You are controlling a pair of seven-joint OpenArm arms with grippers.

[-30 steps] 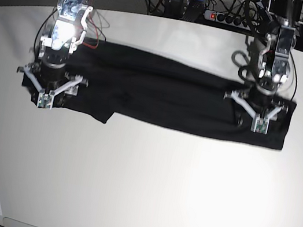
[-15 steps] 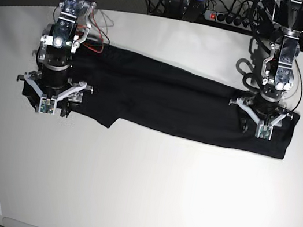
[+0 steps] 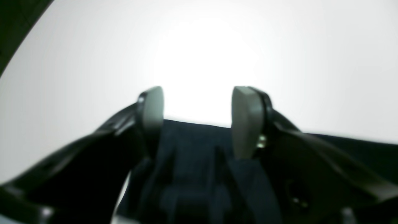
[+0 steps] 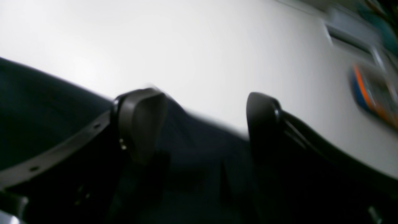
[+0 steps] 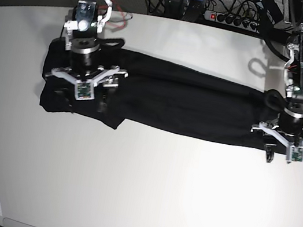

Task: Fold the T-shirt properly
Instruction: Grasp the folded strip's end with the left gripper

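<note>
Currently: black T-shirt (image 5: 183, 101), spread across upper half of frame; left jaws (image 3: 197, 123), apart; right jaws (image 4: 202, 127), likewise apart.

The 2 fingers of the left gripper (image 3: 197, 123) stand apart, with black fabric of the T-shirt (image 3: 192, 149) showing in the gap between them and below their tips. The fabric's far edge crosses between the 2 fingers and runs on beyond the right-hand one, with the white surface (image 3: 199, 56) past it and a dark green area (image 3: 15, 21) beyond the left-hand finger, in the upper corner.
</note>
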